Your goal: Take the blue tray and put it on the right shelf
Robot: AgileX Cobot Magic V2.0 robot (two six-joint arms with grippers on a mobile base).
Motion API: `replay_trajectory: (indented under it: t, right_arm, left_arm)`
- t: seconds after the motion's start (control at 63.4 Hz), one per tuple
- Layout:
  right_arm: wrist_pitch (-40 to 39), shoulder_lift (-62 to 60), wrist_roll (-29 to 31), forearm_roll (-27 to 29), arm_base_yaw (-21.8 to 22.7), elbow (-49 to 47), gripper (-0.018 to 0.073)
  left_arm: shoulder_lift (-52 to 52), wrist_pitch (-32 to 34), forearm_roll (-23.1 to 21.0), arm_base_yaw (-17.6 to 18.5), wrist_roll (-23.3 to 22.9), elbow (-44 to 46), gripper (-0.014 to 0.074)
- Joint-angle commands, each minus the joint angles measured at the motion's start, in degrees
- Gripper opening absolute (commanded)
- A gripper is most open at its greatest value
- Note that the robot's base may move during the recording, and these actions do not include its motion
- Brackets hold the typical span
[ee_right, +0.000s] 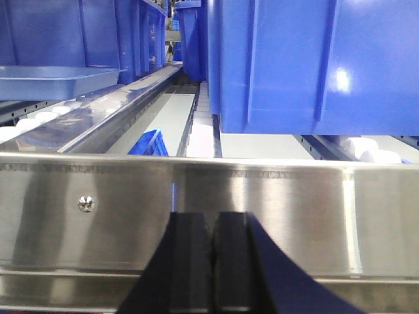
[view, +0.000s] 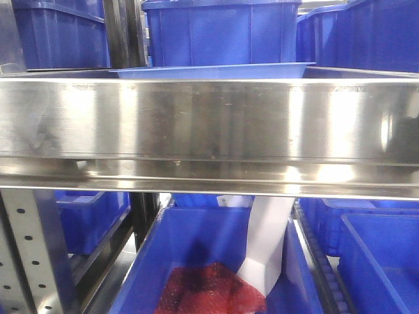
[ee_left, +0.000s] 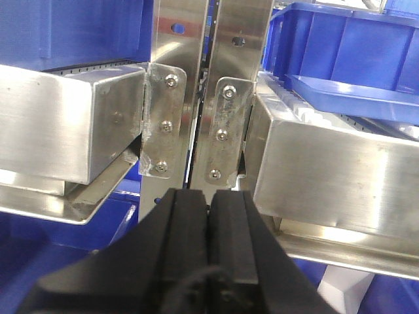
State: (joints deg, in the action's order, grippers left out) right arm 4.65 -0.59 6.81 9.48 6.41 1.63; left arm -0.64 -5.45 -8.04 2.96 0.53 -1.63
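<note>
The front view is showing only the flared rim of the blue tray, sitting on the right shelf behind its shiny steel front rail. The left wrist view is showing the tray's glossy periwinkle corner at far right. The left end effector and right end effector are both closed, gripping nothing.

Left hand points level and forward, its two black fingers pressed together with no gap, holding nothing; right hand likewise level, fingers closed flat against each other, empty.
</note>
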Motion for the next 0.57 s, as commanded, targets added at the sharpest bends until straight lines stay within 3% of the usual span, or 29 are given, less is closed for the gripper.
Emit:
replay_trajectory:
  t: [0.0, 0.552]
  right_arm:
    - [-5.44, -1.18, 0.42, 0.23, 0.40, -1.29, 0.0022]
    - [-5.44, -1.18, 0.42, 0.23, 0.40, -1.29, 0.0022]
  left_arm:
    - [-0.89, 5.45, -0.44, -0.11, 0.18, -1.79, -0.0048]
    - [-0.89, 5.45, -0.44, -0.11, 0.18, -1.79, -0.0048]
